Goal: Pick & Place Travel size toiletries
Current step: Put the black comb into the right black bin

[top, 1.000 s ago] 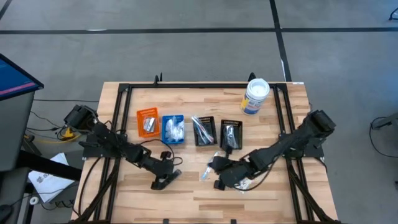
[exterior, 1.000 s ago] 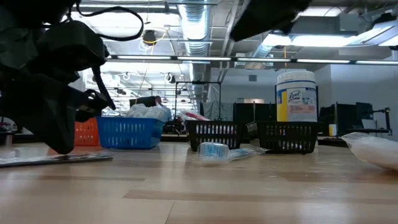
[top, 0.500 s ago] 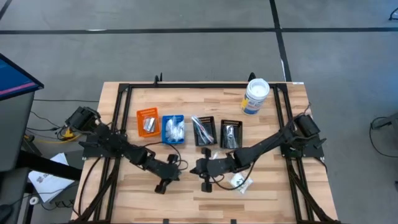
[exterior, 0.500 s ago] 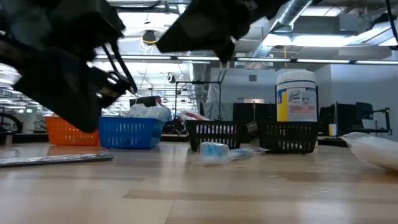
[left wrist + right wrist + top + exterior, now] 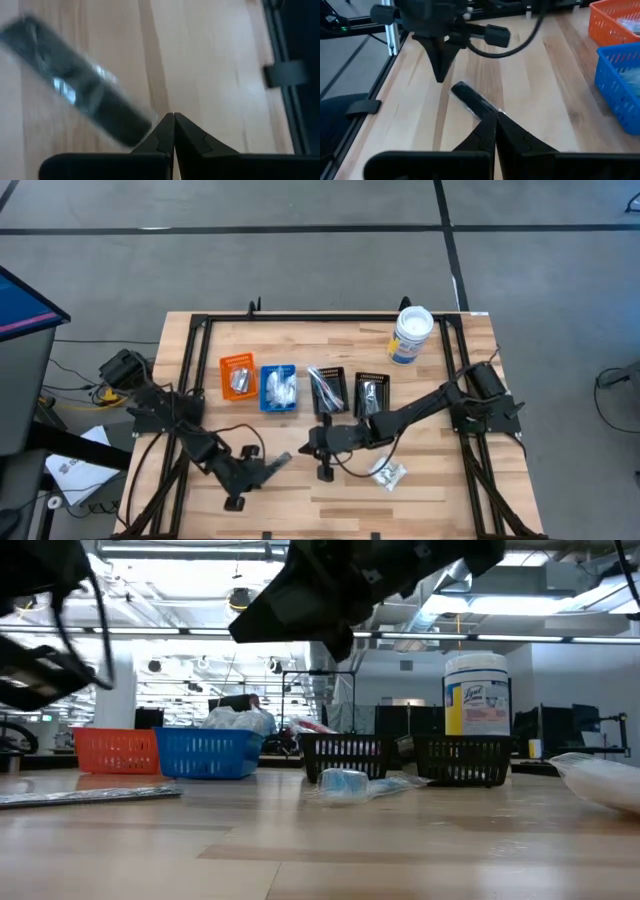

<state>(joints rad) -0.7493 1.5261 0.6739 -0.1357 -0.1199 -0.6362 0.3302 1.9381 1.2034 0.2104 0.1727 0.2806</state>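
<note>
Left gripper fingers pressed together, empty, beside dark sachet; right gripper likewise, near black bin.

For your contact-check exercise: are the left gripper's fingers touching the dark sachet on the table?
Cannot tell. In the left wrist view the shut left gripper meets the dark sachet at its end, but overlap could be perspective; the high view is too coarse.

A pale wooden plank tabletop lies under me, edged by a black metal frame. Across its middle four small rectangular slatted plastic bins stand in a row: an orange bin, just beside it a blue bin, then two black bins. Near the far right corner a white cylindrical tub with a blue label stands upright. Grey floor surrounds the tabletop
</note>
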